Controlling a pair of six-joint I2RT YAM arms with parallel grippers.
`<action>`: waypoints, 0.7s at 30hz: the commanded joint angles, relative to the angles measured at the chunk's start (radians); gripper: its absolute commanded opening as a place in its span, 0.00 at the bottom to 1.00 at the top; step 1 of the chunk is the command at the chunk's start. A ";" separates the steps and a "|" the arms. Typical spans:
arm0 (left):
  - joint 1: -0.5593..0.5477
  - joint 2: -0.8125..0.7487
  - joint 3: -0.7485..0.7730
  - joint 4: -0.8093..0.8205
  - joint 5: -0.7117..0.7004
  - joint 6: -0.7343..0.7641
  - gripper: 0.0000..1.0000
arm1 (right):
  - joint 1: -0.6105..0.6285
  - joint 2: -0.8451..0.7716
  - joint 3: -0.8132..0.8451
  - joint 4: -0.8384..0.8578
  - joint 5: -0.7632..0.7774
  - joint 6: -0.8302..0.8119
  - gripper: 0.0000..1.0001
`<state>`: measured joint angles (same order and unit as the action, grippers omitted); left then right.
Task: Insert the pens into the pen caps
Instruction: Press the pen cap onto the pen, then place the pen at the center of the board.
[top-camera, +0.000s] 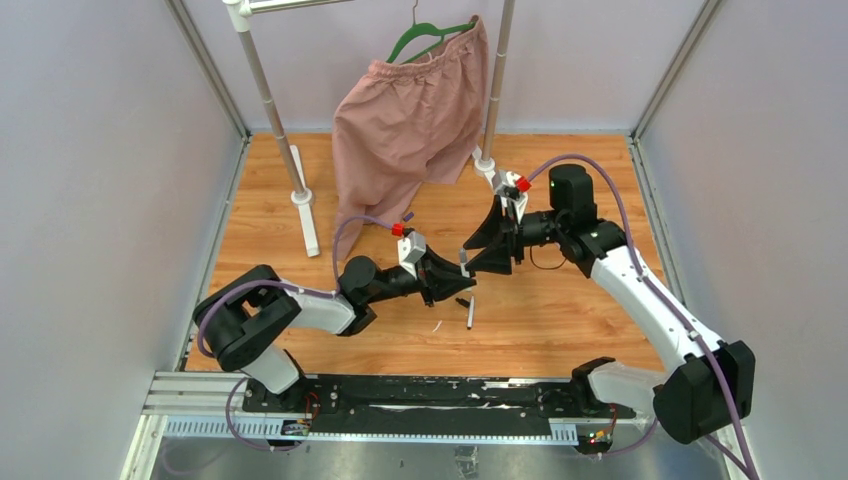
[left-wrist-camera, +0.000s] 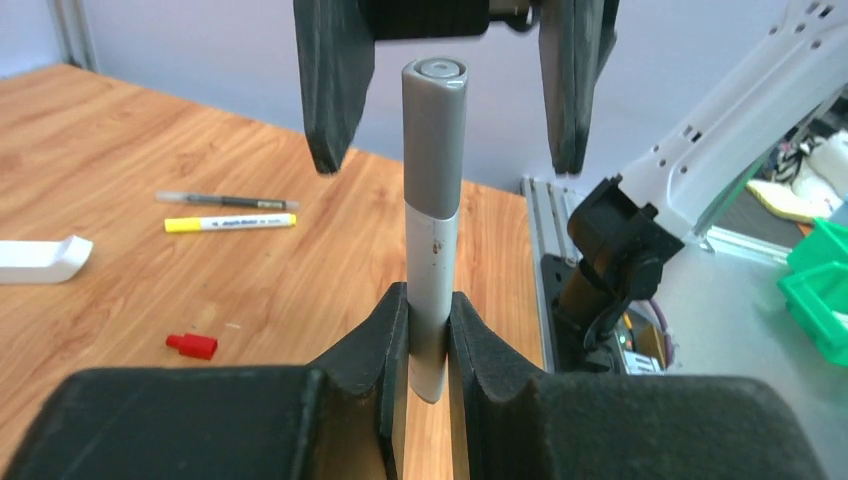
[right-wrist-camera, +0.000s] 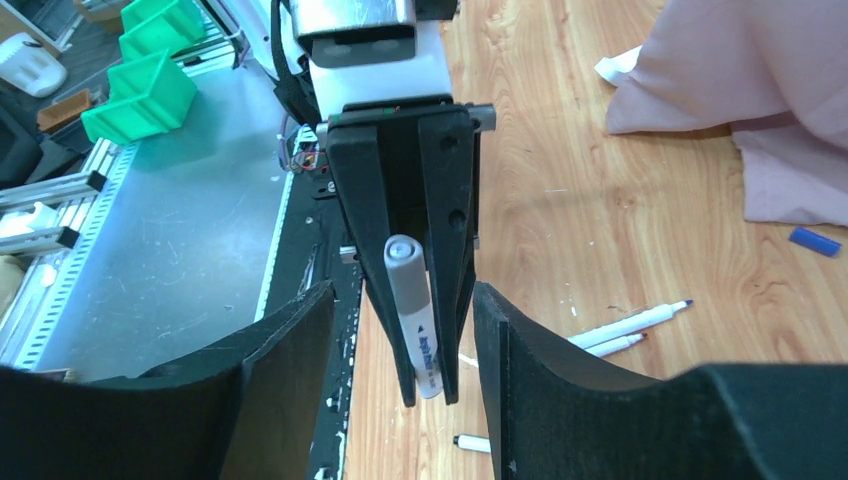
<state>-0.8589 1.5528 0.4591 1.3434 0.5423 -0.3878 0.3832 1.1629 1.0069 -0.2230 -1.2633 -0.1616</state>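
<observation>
My left gripper (left-wrist-camera: 430, 335) is shut on the lower barrel of a grey pen (left-wrist-camera: 432, 265) and holds it upright above the table. A grey cap (left-wrist-camera: 435, 140) sits on the pen's top end. My right gripper (right-wrist-camera: 400, 400) is open, and its fingers (left-wrist-camera: 322, 90) stand apart on either side of the capped end without touching it. In the top view the two grippers meet nose to nose, left (top-camera: 450, 280) and right (top-camera: 482, 255). Loose on the table are a yellow-capped pen (left-wrist-camera: 230, 222), a thin dark pen (left-wrist-camera: 228, 201), a red cap (left-wrist-camera: 192, 346), a blue-tipped pen (right-wrist-camera: 630, 323) and a red-tipped pen (right-wrist-camera: 612, 346).
A blue cap (right-wrist-camera: 817, 241) lies near the pink shorts (top-camera: 405, 125), which hang from a rack with white feet (top-camera: 305, 205). A white rack foot rests on the wood. A black-tipped pen (right-wrist-camera: 470, 442) lies under the grippers. Green bins (right-wrist-camera: 150, 90) stand beyond the rail.
</observation>
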 joint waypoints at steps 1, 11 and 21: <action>-0.003 0.028 -0.037 0.195 -0.064 -0.078 0.00 | -0.015 0.001 -0.053 0.055 -0.053 0.000 0.60; -0.015 0.028 -0.017 0.195 -0.102 -0.106 0.00 | 0.009 0.019 -0.158 0.321 -0.047 0.141 0.59; -0.026 0.038 0.002 0.196 -0.109 -0.114 0.00 | 0.038 0.028 -0.180 0.402 -0.034 0.218 0.37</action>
<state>-0.8749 1.5768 0.4358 1.4975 0.4484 -0.4984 0.4000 1.1839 0.8375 0.1238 -1.2903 0.0177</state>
